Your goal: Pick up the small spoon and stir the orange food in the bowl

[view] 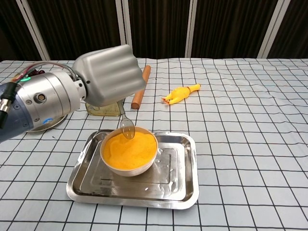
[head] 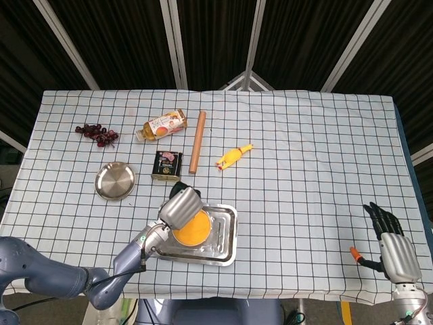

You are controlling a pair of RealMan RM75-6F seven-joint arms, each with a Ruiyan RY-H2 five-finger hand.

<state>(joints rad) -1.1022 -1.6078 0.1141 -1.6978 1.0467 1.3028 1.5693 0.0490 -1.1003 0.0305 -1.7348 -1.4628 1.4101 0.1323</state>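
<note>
Spoon [view: 126, 126] gripped in left hand [view: 109, 73], hanging just below it, tip touching orange food [view: 130, 150] at far rim of bowl [view: 128, 168]. Bowl sat inside steel tray [view: 185, 192]. Right hand [head: 394, 245] well right of tray, fingers apart, empty.

Small clear spoon [view: 126, 126] hangs bowl-down, tip seemingly touching orange food [view: 130, 149]; white bowl [view: 129, 168] sits in a steel tray [view: 185, 192].

Tin [head: 167, 164], rolling pin [head: 197, 141] crowd tray's [head: 229, 238] far side.
</note>
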